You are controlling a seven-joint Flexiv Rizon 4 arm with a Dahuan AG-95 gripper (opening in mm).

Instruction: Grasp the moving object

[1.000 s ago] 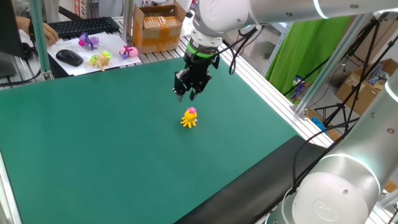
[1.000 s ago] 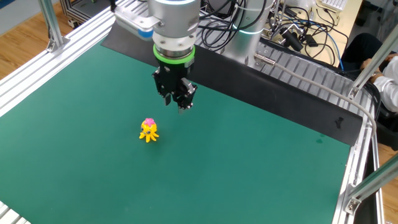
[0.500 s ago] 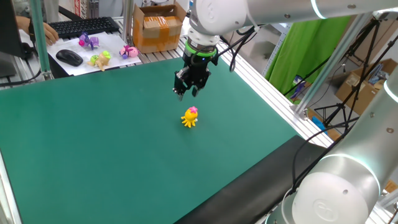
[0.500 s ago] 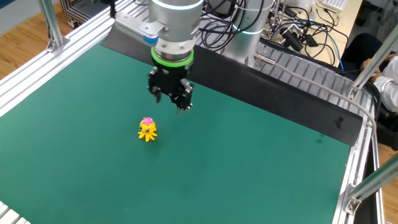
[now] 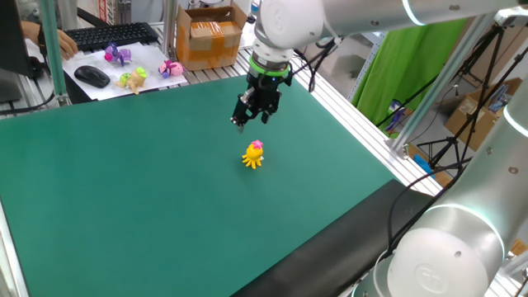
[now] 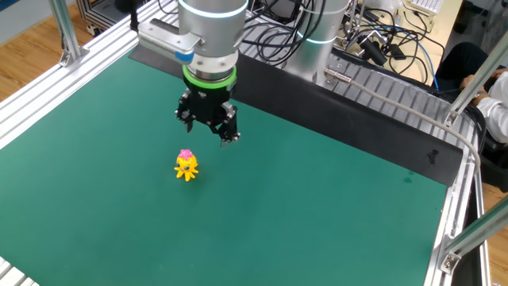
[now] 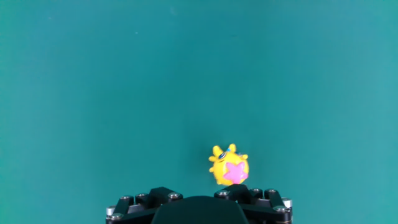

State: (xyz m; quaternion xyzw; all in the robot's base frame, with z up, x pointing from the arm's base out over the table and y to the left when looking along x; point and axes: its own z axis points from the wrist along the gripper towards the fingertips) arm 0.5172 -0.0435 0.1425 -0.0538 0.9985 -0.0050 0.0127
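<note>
Hanging above the green mat (image 5: 124,190) in one fixed view, the gripper (image 5: 251,121) sits just behind the yellow octopus toy (image 5: 252,154), not touching it; from the other fixed view the gripper (image 6: 208,134) hovers up and right of the toy (image 6: 186,164), fingers seemingly apart though hard to tell; in the hand view the toy (image 7: 229,166) stands low, right of centre, beside the gripper body.
</note>
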